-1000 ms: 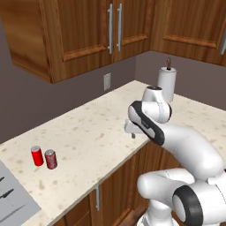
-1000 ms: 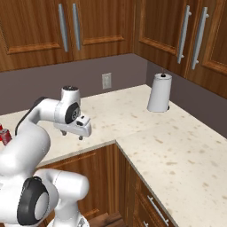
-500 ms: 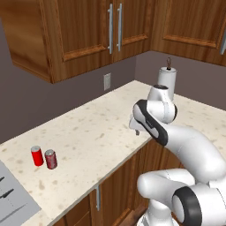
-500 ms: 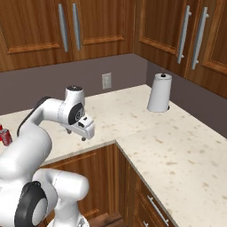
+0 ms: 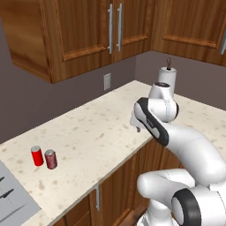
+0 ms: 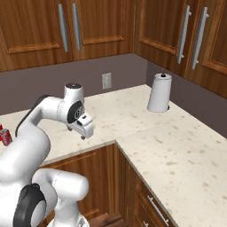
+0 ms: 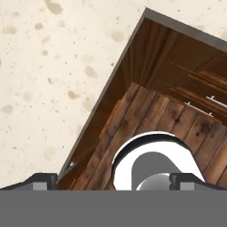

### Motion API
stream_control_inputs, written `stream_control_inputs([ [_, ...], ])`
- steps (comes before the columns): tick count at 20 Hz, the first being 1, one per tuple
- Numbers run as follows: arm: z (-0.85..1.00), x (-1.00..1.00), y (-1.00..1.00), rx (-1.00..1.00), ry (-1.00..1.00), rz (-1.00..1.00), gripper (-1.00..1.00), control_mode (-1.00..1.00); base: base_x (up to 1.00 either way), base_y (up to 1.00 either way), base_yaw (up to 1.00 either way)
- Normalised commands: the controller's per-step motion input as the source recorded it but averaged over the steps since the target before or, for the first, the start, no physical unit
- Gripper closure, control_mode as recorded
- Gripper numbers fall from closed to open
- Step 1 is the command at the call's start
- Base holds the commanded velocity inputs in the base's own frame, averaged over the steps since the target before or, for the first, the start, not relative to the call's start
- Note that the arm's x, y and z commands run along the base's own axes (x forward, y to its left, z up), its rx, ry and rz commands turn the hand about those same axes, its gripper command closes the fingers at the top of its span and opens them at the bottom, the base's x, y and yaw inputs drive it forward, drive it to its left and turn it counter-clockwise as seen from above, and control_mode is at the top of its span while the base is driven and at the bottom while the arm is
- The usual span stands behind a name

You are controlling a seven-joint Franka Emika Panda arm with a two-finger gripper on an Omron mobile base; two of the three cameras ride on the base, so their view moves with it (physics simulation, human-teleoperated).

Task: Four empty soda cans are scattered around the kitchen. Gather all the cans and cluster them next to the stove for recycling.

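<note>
Nearest us, our gripper [image 6: 83, 134] hangs over the counter's [image 5: 97, 137] front edge, jaws spread wide and gripping nothing. Further left on the counter we spot two red soda cans [image 5: 44, 157] standing side by side, near the stove [image 5: 11, 201]. At the far right, a paper towel roll [image 6: 159, 92] stands upright.

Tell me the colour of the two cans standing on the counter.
Both soda cans are red with silvery tops; the left base view shows them best.
</note>
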Motion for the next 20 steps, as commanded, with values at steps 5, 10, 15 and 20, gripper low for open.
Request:
stream_control_inputs([
  [5,0.13,-0.02,-0.07,0.00,0.00,0.03,-1.00,-1.00,0.00,0.00,0.00],
  [10,0.11,-0.08,-0.05,0.00,0.00,0.10,-1.00,-1.00,0.00,0.00,0.00],
  [15,0.08,-0.11,-0.02,-0.02,-0.01,0.15,-1.00,-1.00,0.00,0.00,0.00],
  [20,0.10,-0.21,0.00,-0.05,-0.06,0.14,-1.00,-1.00,0.00,0.00,0.00],
])
